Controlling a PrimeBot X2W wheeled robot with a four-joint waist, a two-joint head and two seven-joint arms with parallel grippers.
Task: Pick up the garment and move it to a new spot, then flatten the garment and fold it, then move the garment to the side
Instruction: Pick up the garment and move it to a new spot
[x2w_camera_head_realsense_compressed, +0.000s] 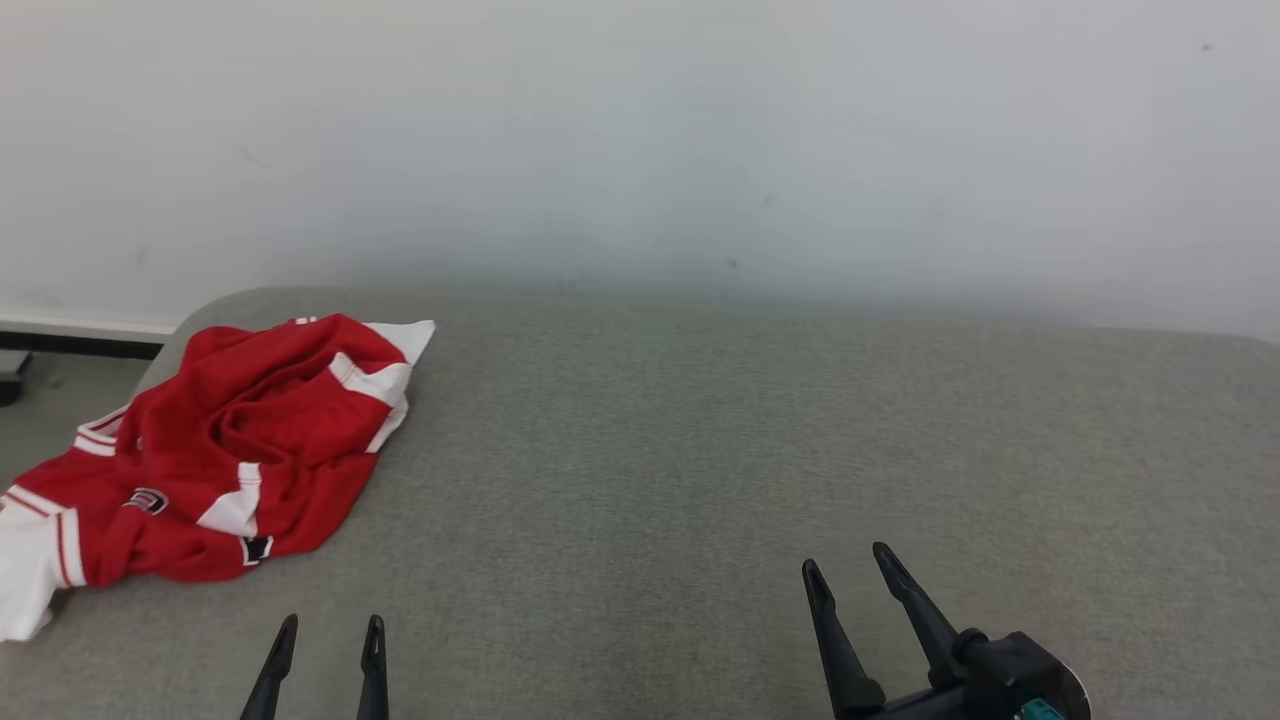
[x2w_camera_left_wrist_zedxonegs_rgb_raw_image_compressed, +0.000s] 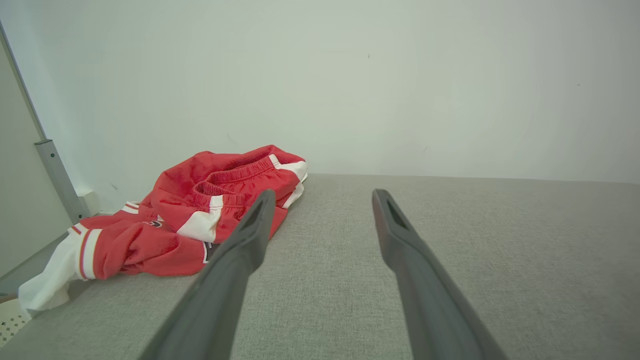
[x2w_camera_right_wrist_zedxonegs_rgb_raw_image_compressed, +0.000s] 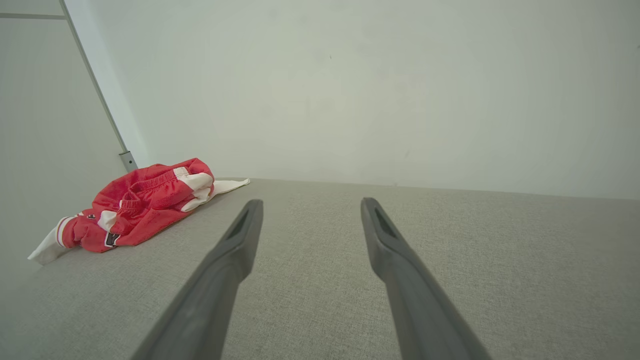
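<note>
Far-left corner of the surface: you have the red-and-white garment (x2w_camera_head_realsense_compressed: 230, 440) lying crumpled there, with one white-trimmed end drooping over the left edge.
Garment detail: from the left wrist view you can make out a gathered elastic band along its top fold, white panels on the sides and a small dark badge low on the front.
Surface: grey woven fabric (x2w_camera_head_realsense_compressed: 700, 450), running back to a plain pale wall (x2w_camera_head_realsense_compressed: 640, 130).
Left gripper (x2w_camera_head_realsense_compressed: 332, 625): well above the surface at the near edge, near the garment's closest fold and apart from it; your fingers stand spread with nothing between them.
Right gripper (x2w_camera_head_realsense_compressed: 845, 558): at the near right, over bare fabric and well apart from the garment; your fingers are spread here too, tilted slightly leftward in the head view, and they hold nothing.
</note>
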